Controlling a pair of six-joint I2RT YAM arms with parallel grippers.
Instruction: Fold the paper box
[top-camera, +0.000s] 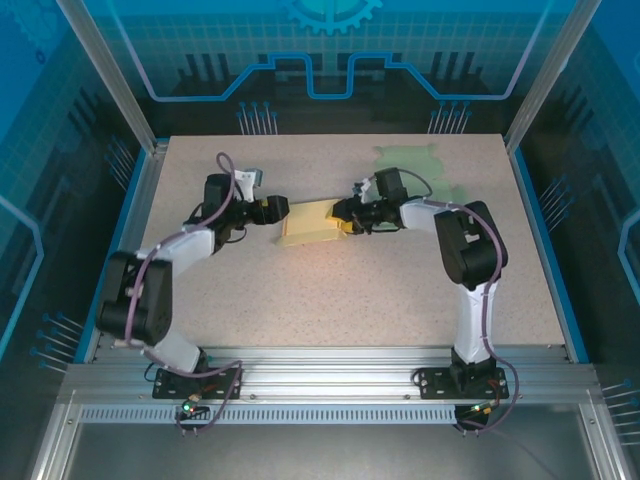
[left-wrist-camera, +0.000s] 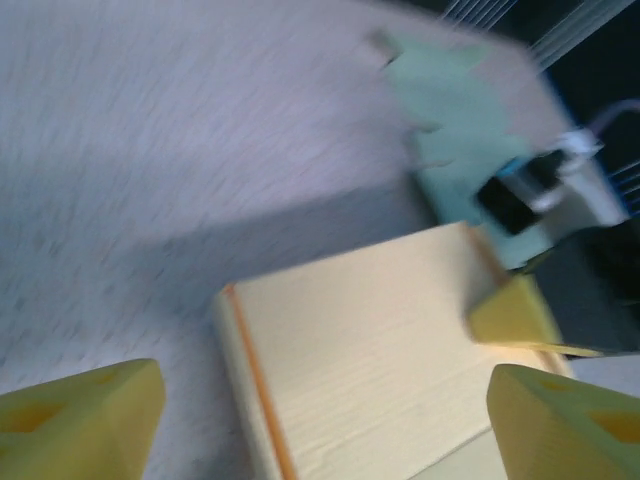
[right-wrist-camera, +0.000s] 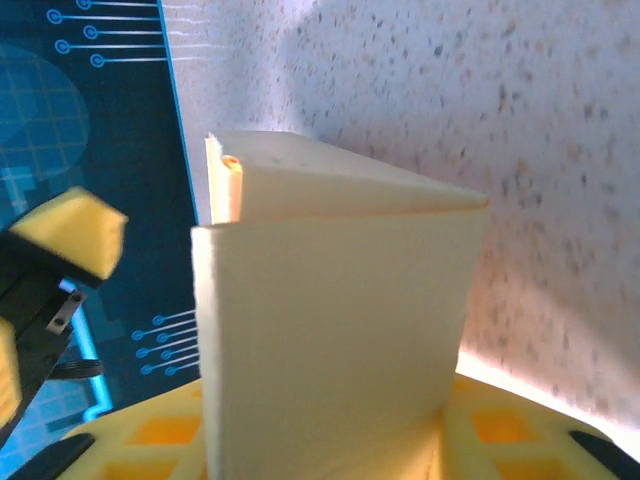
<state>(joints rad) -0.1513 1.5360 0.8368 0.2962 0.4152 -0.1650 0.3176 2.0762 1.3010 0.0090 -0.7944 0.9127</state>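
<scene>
Surroundings: speckled table (top-camera: 300, 300). A flat green paper sheet (top-camera: 408, 160) lies at the far right, well apart from the left arm and just behind the right arm's wrist. Blue printed walls (top-camera: 330, 50) enclose the far side and both flanks. Nothing lies between either arm and the work apart from the other arm.

Yellow paper box (top-camera: 310, 222) sits mid-table, a bit toward the far side, between the two grippers. Long axis runs roughly left-right, slightly skewed, and the left end faces the left arm. Left wrist view: broad top panel facing up, orange crease along its left edge. Right wrist view: one panel stands on edge right at the camera, small curled tab at its top left corner.

Left gripper (top-camera: 282, 210): at the box's left end, fingers (left-wrist-camera: 80, 420) spread wide and released, clear of the box edge.

Right gripper (top-camera: 347, 216): at the box's right end, one fingertip over that edge. It is clamped.
</scene>
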